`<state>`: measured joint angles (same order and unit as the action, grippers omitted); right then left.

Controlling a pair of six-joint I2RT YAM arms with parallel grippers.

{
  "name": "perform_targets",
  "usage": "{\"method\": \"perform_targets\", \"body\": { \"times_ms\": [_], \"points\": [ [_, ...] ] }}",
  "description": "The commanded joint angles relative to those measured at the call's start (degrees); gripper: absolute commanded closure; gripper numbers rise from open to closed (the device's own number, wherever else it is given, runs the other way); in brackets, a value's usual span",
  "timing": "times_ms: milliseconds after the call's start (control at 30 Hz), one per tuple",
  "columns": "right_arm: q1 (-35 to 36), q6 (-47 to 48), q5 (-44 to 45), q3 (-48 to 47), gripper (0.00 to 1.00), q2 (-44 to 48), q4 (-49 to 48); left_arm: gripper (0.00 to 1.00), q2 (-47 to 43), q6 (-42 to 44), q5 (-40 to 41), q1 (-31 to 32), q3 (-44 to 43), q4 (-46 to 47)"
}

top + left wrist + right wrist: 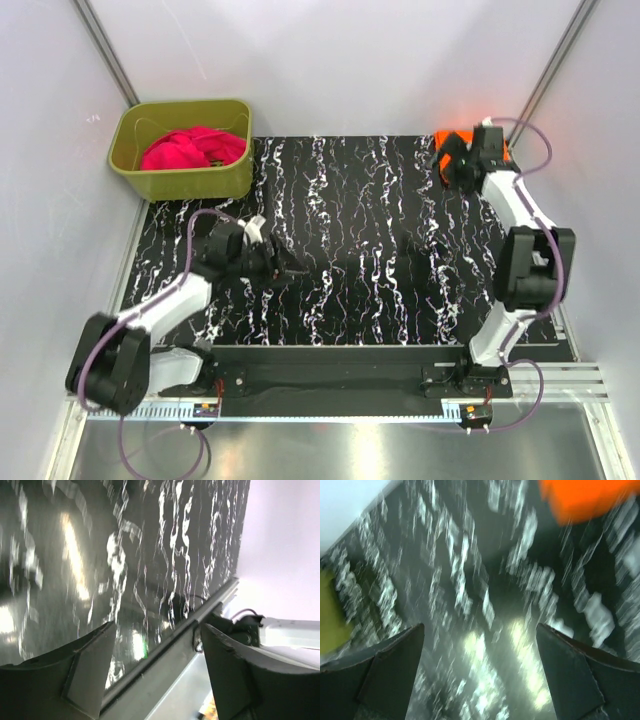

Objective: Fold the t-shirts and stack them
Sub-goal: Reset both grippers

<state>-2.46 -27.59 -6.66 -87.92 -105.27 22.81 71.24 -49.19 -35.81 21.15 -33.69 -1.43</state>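
The orange t-shirt (449,139) lies folded at the table's far right corner, partly hidden under my right arm; it shows as a blurred orange patch (585,497) in the right wrist view. The magenta-pink t-shirt (195,148) is bunched inside the olive-green tub (150,180) at the far left. My right gripper (457,172) (480,630) hovers just beside the orange shirt, open, with only the marble tabletop between its fingers. My left gripper (288,271) (157,630) is low over the near-left table, open and empty.
The table is black marble pattern (370,230) with a metal rail (165,665) along its near edge. White walls close in at left, back and right. The tub's edge (330,610) shows at the left of the right wrist view.
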Motion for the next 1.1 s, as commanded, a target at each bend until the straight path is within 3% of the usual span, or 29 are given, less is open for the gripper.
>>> {"method": "perform_targets", "body": {
  "times_ms": [0,100,367,600,833,1067],
  "points": [
    [-1.3,-15.5,-19.2,16.6,0.00,6.5,-3.3,0.23,-11.6,-8.4,-1.2,0.0,6.3,4.3],
    [-1.0,-22.2,-25.5,32.4,0.00,17.7,-13.0,0.17,-22.0,-9.0,0.7,-0.2,9.5,-1.0],
    [-0.2,-21.5,-24.1,55.0,0.00,45.6,-6.6,0.11,-44.2,-15.1,0.7,-0.4,20.0,-3.8],
    [-0.2,-22.2,-24.3,65.2,0.00,55.4,-1.5,0.07,-61.6,-24.7,1.1,-0.4,31.4,-6.3],
    [-0.2,-23.2,-30.0,71.6,0.00,63.3,-0.9,0.06,-74.1,-29.5,1.1,-0.4,36.8,-9.6],
    [-0.2,-23.3,-35.8,77.2,0.00,73.3,-1.6,0.05,-76.7,-30.9,-0.3,-0.4,38.4,-10.2]
  ]
}}
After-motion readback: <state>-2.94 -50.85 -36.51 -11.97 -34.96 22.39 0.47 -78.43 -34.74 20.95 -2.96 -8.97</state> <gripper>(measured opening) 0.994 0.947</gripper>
